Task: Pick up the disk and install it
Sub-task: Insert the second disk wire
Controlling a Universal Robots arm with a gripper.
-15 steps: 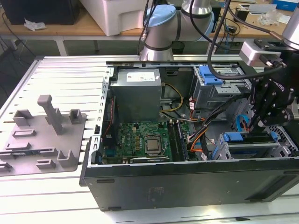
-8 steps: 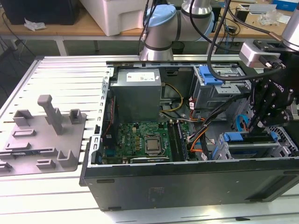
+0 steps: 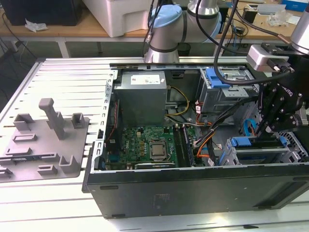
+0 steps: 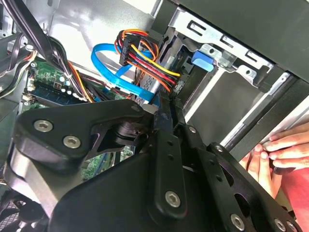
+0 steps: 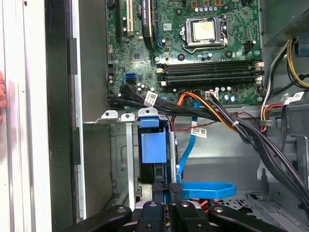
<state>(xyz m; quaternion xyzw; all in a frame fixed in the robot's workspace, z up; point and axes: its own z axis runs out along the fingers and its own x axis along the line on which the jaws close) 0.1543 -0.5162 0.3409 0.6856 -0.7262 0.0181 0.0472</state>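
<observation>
The black gripper point(image 5: 166, 187) is low inside the open black computer case point(image 3: 193, 193), at the exterior view's right and near side. Its fingers point(image 5: 175, 187) look clenched on the thin edge of the disk point(image 5: 154, 145), a flat drive in a blue plastic carrier frame. The disk stands on its edge in the grey metal drive cage point(image 5: 118, 159). Its long axis runs straight away from the fingers, toward the green motherboard point(image 5: 193, 58), so the slot lies directly ahead.
</observation>
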